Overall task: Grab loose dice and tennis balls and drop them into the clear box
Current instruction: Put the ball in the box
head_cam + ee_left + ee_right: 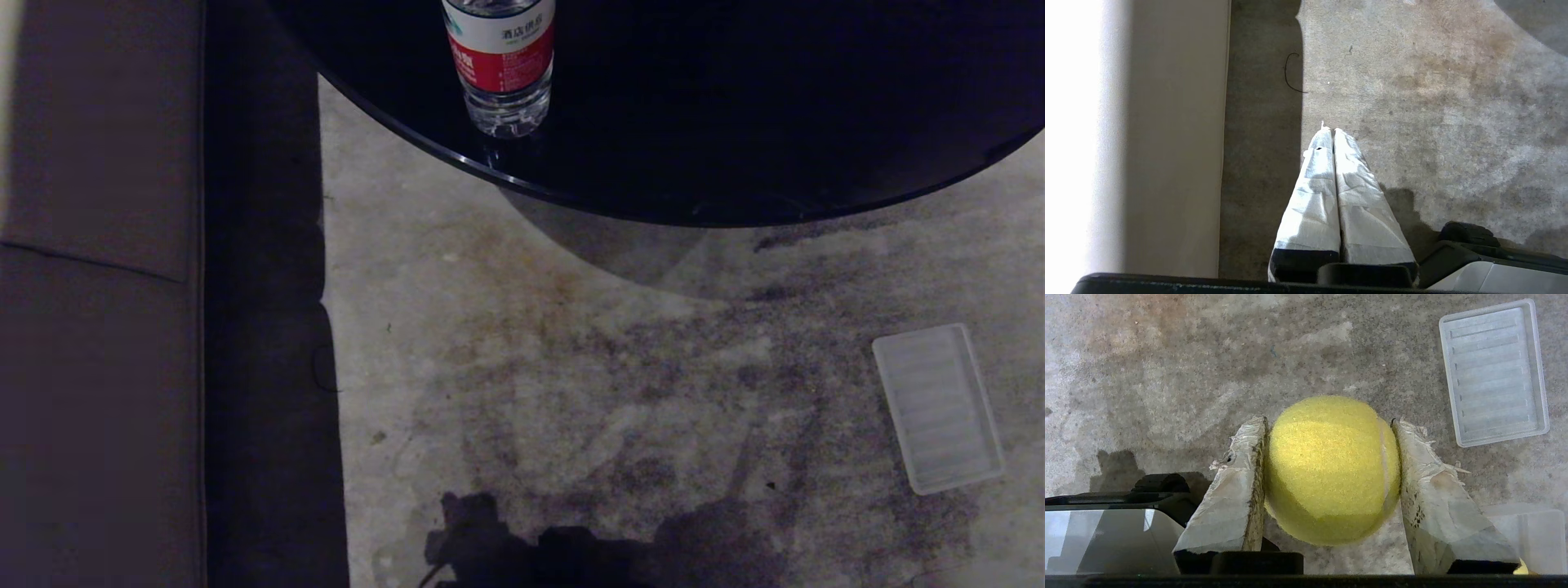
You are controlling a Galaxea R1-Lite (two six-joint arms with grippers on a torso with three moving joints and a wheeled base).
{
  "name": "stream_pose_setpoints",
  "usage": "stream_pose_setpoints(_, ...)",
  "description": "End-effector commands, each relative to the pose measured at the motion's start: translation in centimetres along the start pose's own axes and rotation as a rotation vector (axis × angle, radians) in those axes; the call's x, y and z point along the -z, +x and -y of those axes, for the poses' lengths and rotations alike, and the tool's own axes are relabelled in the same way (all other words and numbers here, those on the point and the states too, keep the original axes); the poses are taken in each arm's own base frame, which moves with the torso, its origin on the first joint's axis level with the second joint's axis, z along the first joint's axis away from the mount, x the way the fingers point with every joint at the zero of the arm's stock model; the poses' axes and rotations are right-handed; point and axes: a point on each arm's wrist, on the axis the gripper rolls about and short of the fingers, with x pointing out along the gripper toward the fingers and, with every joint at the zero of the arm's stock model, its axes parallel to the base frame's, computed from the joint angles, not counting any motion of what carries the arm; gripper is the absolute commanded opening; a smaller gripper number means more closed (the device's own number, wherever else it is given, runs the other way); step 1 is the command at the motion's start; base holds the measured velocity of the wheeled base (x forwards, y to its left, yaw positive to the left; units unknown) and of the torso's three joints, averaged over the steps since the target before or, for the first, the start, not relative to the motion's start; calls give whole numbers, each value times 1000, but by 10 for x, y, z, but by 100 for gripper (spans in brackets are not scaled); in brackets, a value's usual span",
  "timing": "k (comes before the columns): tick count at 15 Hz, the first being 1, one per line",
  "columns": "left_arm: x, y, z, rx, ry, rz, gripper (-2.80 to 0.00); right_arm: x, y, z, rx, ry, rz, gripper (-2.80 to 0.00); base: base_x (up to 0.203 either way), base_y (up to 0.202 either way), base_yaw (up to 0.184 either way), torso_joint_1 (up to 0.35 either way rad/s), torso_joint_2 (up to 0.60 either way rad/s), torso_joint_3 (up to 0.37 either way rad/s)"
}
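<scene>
My right gripper is shut on a yellow-green tennis ball, which sits squeezed between the two tape-wrapped fingers above the stained carpet. Just past the right-hand finger I see a pale translucent corner of the clear box, with a sliver of yellow at its lower edge. My left gripper is shut with nothing in it, its white-wrapped fingers pressed together over the carpet near the sofa's edge. The dice are out of view. Neither arm appears in the head view.
A flat ribbed whitish lid lies on the carpet at the right, also in the right wrist view as the lid. A black round table with a water bottle stands ahead. A sofa runs along the left.
</scene>
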Motion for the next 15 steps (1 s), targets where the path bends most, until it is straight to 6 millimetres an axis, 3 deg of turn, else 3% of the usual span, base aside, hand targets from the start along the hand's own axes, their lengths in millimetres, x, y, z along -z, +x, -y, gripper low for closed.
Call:
stream_pose_setpoints(1,0,0,0,-2,-8,0,-280,0,0,0,0,0,-4,-280,0,0,0,0,0,0)
stream_pose_setpoints(15,1,0,0,0,2,-4,-280,0,0,0,-1,0,-4,-280,0,0,0,3,1,164)
